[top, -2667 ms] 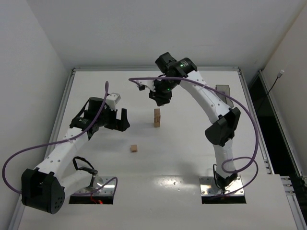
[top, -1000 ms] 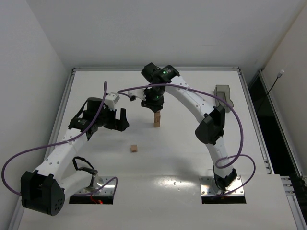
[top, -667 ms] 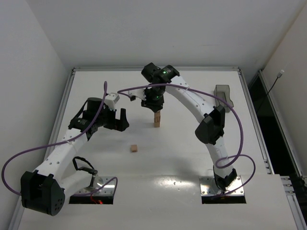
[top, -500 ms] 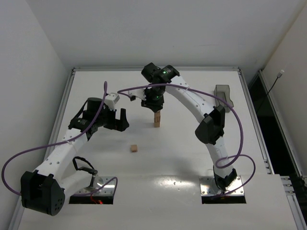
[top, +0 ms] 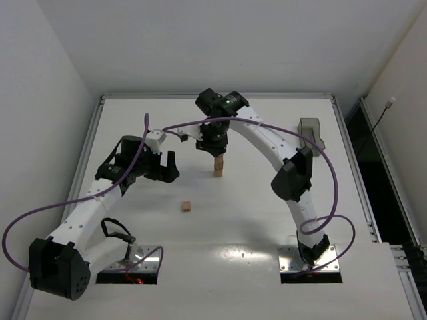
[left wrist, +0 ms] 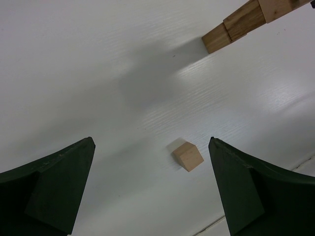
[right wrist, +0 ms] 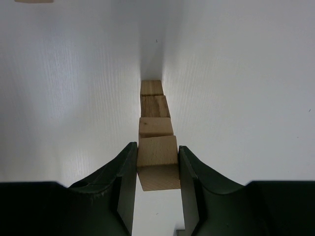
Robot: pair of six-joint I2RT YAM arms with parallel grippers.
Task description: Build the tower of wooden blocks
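The tower (top: 218, 168) stands mid-table, a narrow column of light-brown wooden cubes. In the right wrist view three stacked cubes (right wrist: 155, 106) show below a fourth cube (right wrist: 157, 153). My right gripper (right wrist: 157, 147) is shut on that top cube, which sits on the column; in the top view the gripper (top: 215, 149) is directly over the tower. A loose wood block (top: 187, 207) lies on the table nearer the arms, also in the left wrist view (left wrist: 187, 156). My left gripper (left wrist: 151, 142) is open and empty, hovering left of the tower (left wrist: 236, 22).
A dark grey translucent plastic box (top: 312, 130) stands at the right side of the white table (top: 267, 200). The right arm arches over the table's centre. Purple cables loop beside both arms.
Since 2.7 s ago my right gripper has moved left and down onto the tower top with the cube. Over the last second nothing has visibly moved. The left arm is still.
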